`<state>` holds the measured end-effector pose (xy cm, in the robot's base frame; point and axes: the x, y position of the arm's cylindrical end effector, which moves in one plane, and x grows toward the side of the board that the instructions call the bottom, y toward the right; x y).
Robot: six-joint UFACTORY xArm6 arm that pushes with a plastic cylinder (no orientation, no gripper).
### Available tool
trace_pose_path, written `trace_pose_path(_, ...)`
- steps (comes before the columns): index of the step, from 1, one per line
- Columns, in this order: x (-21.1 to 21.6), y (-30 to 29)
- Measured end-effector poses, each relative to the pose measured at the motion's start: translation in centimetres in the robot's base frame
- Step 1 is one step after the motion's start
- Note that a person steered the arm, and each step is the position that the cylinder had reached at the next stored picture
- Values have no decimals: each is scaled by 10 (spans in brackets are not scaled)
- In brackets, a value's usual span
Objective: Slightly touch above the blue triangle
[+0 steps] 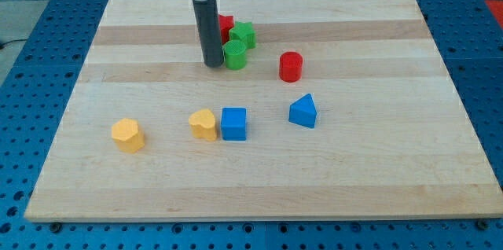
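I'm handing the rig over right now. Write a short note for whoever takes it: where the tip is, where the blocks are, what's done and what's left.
My tip is down on the board, at the view's top, just left of the green cylinder; whether it touches it I cannot tell.
The blue triangle lies to the view's lower right of my tip, apart from it, with the red cylinder up and left of it.
Done: nothing yet; the triangle is untouched.
Left: bring my tip toward the view's right, likely passing near the red cylinder, and lightly touch just above the triangle.
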<state>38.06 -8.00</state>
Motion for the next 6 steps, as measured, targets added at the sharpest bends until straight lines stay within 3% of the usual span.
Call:
trace_pose_path(1, 38, 5)
trace_pose_path(3, 60, 160)
trace_pose_path(4, 30, 186)
trace_pose_path(6, -7, 150)
